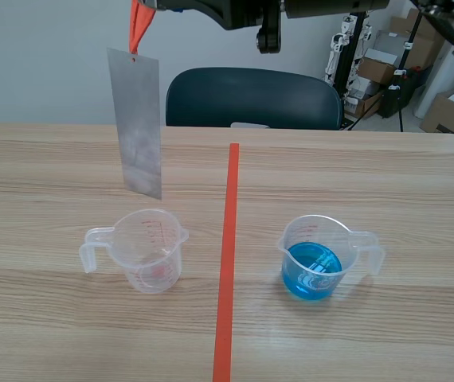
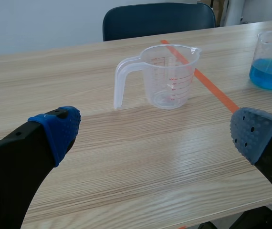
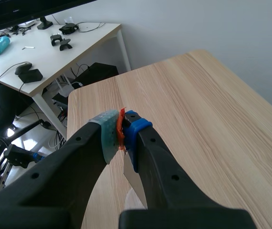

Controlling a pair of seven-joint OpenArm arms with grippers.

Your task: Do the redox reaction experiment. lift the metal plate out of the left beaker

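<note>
A grey metal plate (image 1: 138, 123) hangs upright in the air by an orange tag (image 1: 138, 28), its lower edge just above and behind the left beaker (image 1: 149, 251). That beaker is clear plastic with red marks and stands on the table. My right gripper (image 1: 149, 5) comes across the scene's top and is shut on the tag (image 3: 121, 129); a sliver of plate (image 3: 135, 183) shows below its fingers. My left gripper (image 2: 155, 131) is open low over the table, with the left beaker (image 2: 167, 76) ahead of it. The right beaker (image 1: 316, 256) holds blue liquid.
An orange-red tape line (image 1: 228, 263) runs between the two beakers. A dark chair (image 1: 251, 99) stands behind the table's far edge. Boxes and stands (image 1: 450, 111) fill the back right. A white desk (image 3: 45, 52) stands beyond the table's end.
</note>
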